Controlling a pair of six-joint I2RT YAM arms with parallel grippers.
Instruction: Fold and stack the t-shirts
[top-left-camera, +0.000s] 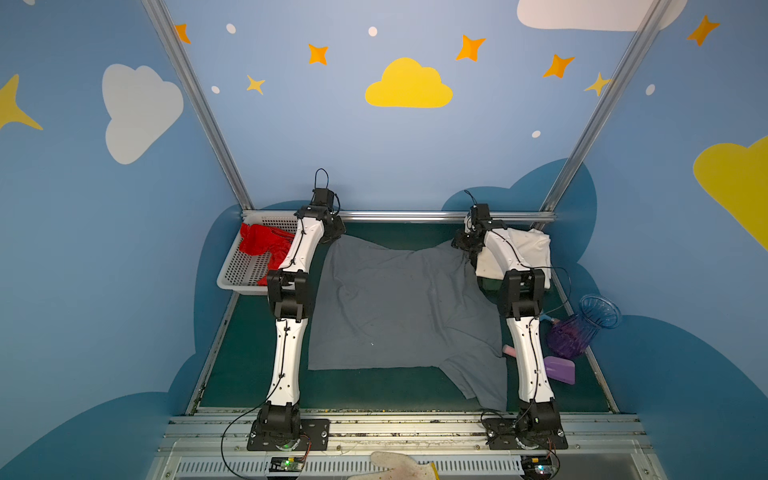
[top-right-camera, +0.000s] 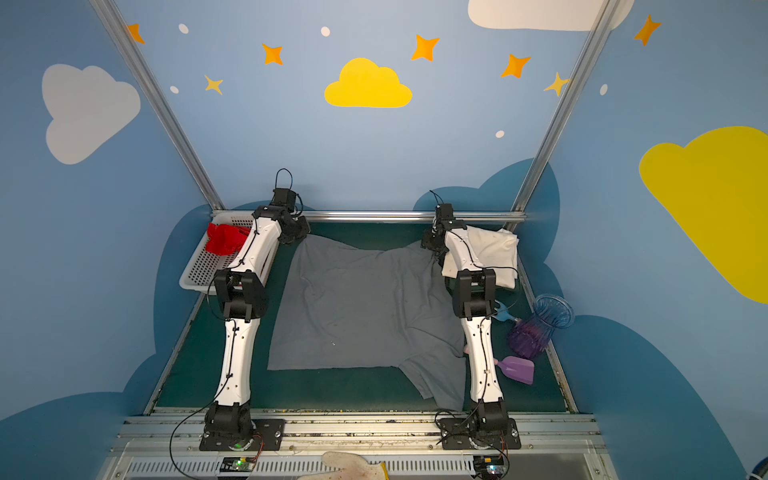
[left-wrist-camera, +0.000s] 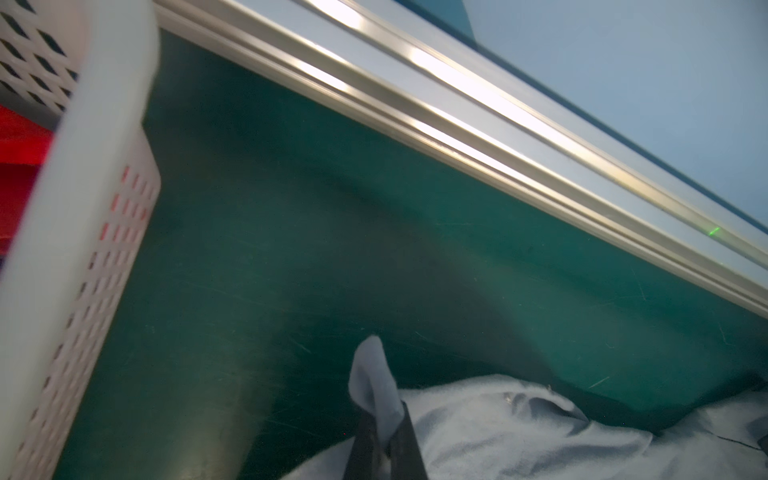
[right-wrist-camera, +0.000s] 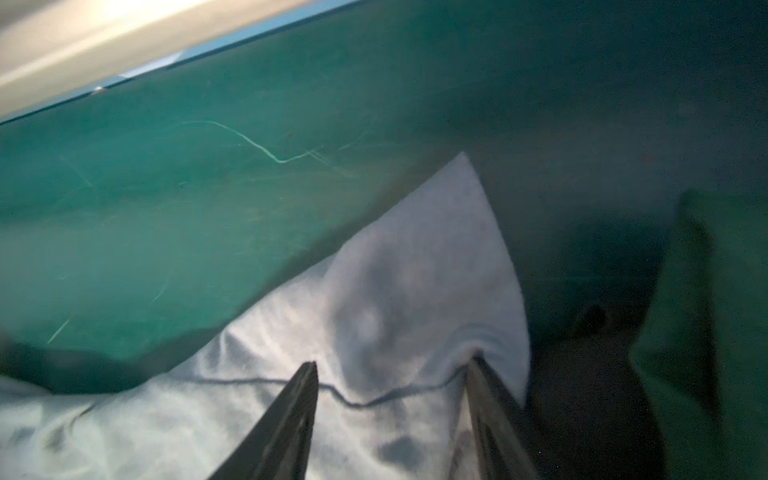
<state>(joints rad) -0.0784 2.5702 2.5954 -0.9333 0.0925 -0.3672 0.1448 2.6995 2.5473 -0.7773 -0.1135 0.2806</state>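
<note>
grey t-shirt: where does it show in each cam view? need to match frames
Top view: grey t-shirt spread mid-table, between both arms.
Top view: same place, between the arms.
Left wrist: its corner is pinched in the shut left gripper, near the white basket.
Right wrist: the open right gripper straddles its hem.
Shared landmark: green table mat, visible in all four.
</note>
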